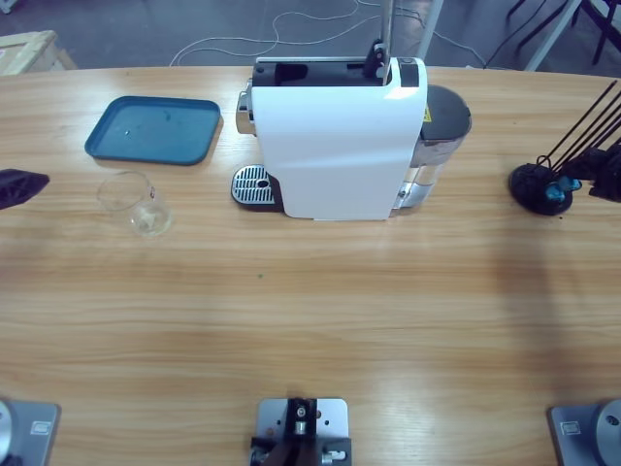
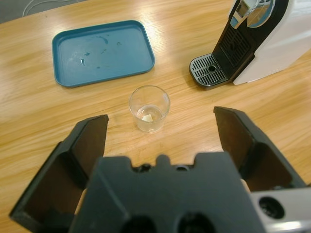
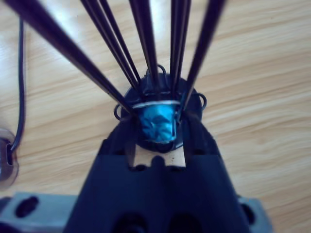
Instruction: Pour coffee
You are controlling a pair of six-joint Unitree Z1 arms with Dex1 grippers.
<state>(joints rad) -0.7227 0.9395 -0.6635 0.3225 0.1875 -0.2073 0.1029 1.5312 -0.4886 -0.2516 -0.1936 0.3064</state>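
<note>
Black left fingers (image 2: 160, 141) spread wide toward the glass (image 2: 149, 108); right fingers (image 3: 156, 145) clamp a blue capsule (image 3: 156, 124).

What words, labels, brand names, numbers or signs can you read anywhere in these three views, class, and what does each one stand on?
None can be read.
Small yellow sticker on the coffee machine, beside the water tank: too small to read.
Teal tray, glass and blue capsule at the right gripper: no print shows.

long wooden table (image 1: 310, 320), grey floor (image 1: 146, 29) beyond, white cables (image 1: 281, 24)
</note>
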